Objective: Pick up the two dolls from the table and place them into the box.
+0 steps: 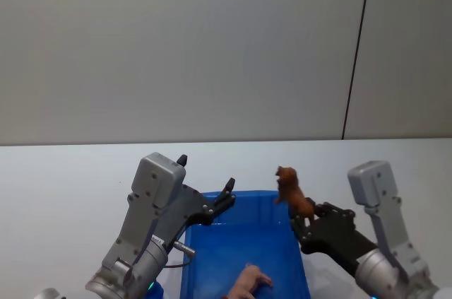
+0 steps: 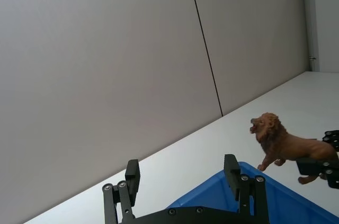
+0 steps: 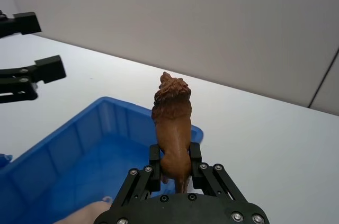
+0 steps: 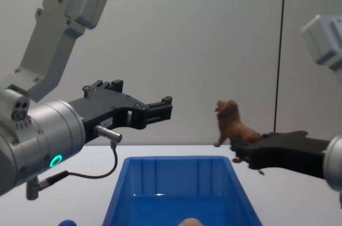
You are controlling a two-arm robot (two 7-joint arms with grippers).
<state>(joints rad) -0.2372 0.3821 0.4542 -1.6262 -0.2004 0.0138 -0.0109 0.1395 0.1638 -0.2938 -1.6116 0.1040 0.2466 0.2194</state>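
The right gripper (image 3: 175, 169) has its fingers closed on the hindquarters of a small brown plastic lion with a shaggy mane (image 3: 172, 121). The lion is held in the air, head tilted upward, clear of the plain white counter (image 1: 63, 172). From the head view it hangs over the far right corner of the bright blue rectangular plastic bin (image 1: 240, 195), at about 1 o'clock from the bin's middle. A pale pink pig figurine (image 1: 248, 281) lies on the bin's floor toward 6 o'clock, near the closest wall. The left gripper (image 1: 206, 175) hovers above the bin's far left corner, at about 11 o'clock, its fingers spread wide apart with nothing between them.
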